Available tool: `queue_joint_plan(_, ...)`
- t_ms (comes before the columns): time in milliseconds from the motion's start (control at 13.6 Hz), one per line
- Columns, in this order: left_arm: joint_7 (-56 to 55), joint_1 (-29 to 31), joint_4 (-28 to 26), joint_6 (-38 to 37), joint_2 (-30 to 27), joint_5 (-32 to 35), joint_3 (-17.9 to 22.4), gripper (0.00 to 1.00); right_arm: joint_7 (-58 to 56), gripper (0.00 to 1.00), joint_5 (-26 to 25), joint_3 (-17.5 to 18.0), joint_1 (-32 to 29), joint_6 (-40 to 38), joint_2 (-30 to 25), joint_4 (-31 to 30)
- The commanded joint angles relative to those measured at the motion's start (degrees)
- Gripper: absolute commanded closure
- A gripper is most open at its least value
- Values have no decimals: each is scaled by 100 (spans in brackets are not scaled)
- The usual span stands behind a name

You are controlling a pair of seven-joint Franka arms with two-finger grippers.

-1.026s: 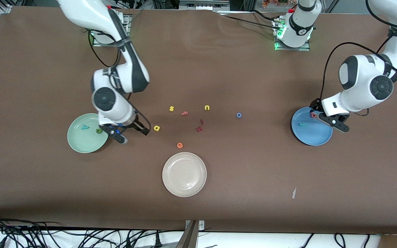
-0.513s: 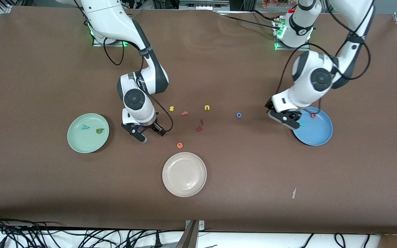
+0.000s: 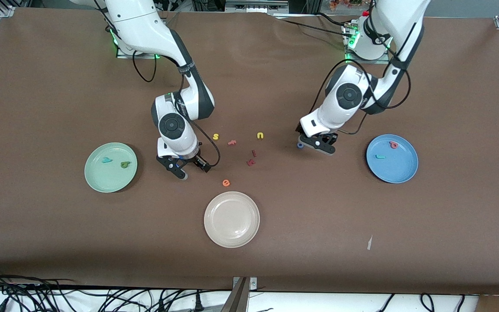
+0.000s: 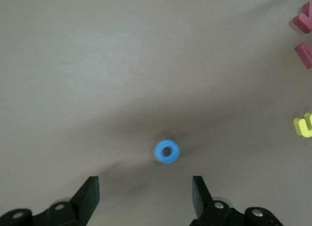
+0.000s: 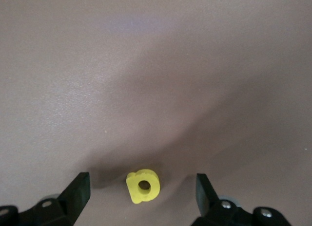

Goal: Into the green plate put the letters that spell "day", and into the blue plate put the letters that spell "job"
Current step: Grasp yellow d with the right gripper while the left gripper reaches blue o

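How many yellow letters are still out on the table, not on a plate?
3: the "s" and "u" in the middle cluster, and the "a" between the open right gripper fingers, hidden in the front view.

Yellow "a" [image 5: 143,186] hidden, front view

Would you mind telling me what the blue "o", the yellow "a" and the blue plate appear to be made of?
Blue "o" and yellow "a": probably foam, matte, with thick soft-edged cut sides. Blue plate: likely plastic or glazed ceramic; smooth, even colour, faint sheen, which one is unclear.

Cream plate [image 3: 231,219] (orange "e" [image 3: 226,183] nearby)
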Motion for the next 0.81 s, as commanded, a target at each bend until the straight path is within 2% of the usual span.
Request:
queue_joint_plan(0, -170, -273, 162, 421, 457, -142, 27, 15, -51, 27, 126, 23, -8, 26, 109, 141)
queue_joint_plan(73, -179, -334, 216, 422, 537, -142, 27, 15, -51, 33, 126, 23, -8, 17, 109, 141)
queue_joint_plan(367, -284, -397, 304, 431, 608, -89, 27, 15, -42, 69, 135, 111, -34, 17, 100, 133)
queue_joint_plan(440, -284, -397, 295, 431, 616, -72, 27, 19, -33, 75, 135, 111, -34, 17, 100, 133)
queue_joint_plan(513, -284, -397, 304, 431, 616, -19, 36, 28, -33, 85, 135, 111, -34, 17, 100, 133)
queue_joint_plan(587, -284, -397, 304, 431, 634, 60, 36, 35, -77, 90, 135, 111, -52, -18, 74, 141)
queue_joint_plan(733, -284, -397, 304, 431, 678, 96, 54, 37, -147, 92, 126, 67, -78, -175, -74, 150)
